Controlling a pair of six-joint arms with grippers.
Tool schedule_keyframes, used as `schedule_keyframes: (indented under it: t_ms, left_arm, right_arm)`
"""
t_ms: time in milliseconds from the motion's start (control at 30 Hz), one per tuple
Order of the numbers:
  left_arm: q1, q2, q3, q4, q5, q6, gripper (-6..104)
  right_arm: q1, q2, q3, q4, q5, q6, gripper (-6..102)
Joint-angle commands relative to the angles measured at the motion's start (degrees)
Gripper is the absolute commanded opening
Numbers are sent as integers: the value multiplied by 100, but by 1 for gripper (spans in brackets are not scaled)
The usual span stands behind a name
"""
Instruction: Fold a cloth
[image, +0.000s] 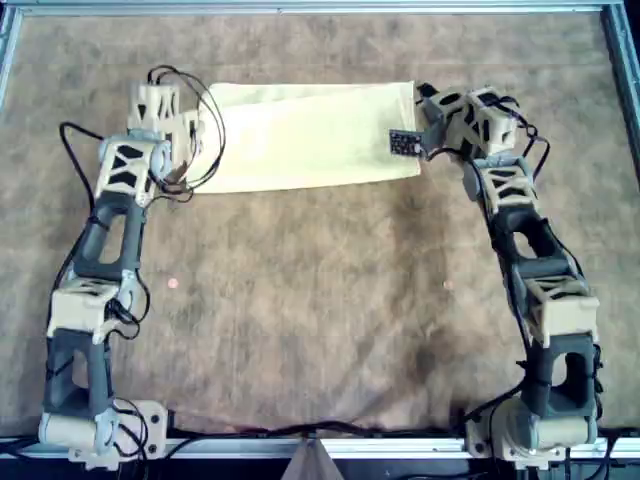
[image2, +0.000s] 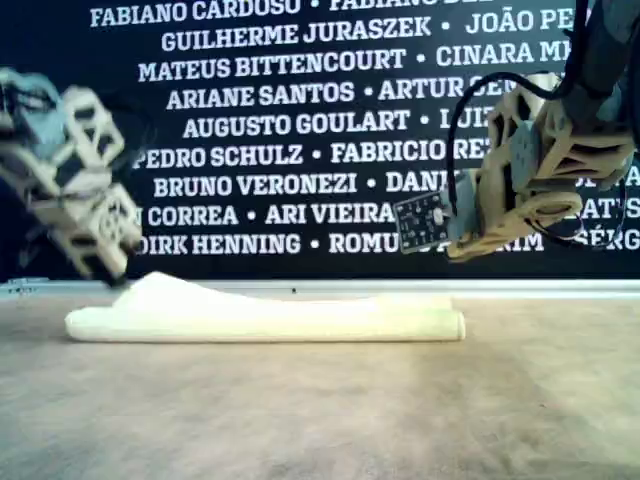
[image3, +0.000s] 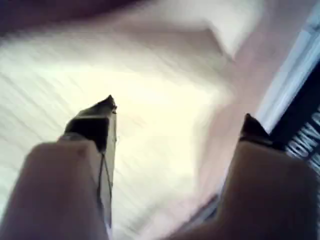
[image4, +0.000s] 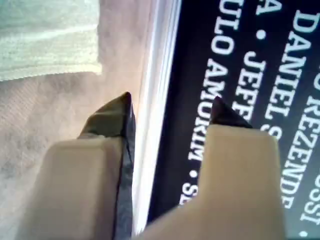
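I see the cloth (image: 305, 137), pale yellow, folded into a long band near the mat's (image: 320, 300) far edge; left gripper (image3: 177, 120) and right gripper (image4: 172, 107) both spread, holding nothing.

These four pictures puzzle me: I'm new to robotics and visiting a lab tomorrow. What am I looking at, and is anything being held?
Two jointed robot arms work on a brown mat. One picture looks down from above, one looks across from the side, and two come from cameras riding on the grippers. A pale yellow cloth, already folded over, lies flat on the mat. The left gripper is open above the cloth; the right gripper is open too, off the cloth's end. Neither holds anything.
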Motion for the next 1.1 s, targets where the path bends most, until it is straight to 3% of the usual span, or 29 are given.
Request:
schedule_keyframes:
  t_ms: [0, 433, 600, 700, 900, 1067]
  left_arm:
    - [-132, 1213, -396, 26, 26, 26, 82]
    - [-88, 756, -422, -35, -79, 35, 83]
    - [-53, 1503, -519, 255, -79, -9, 82]
    - [-44, 2364, -519, 1151, -79, -35, 83]
    - [-105, 4271, -519, 3850, -79, -62, 83]
    - [-35, 5590, -519, 3788, -88, 9, 83]
  right_arm:
    - [-35, 404, -369, -229, 35, -26, 62]
    - [-35, 721, -334, -123, 35, -26, 62]
    - [-53, 1415, -272, 782, 9, -26, 62]
    - [-44, 2443, 105, 1854, -53, -26, 62]
    - [-44, 5150, 1441, 3973, 26, -35, 63]
    - [-35, 7488, 2953, 5001, 26, -35, 63]
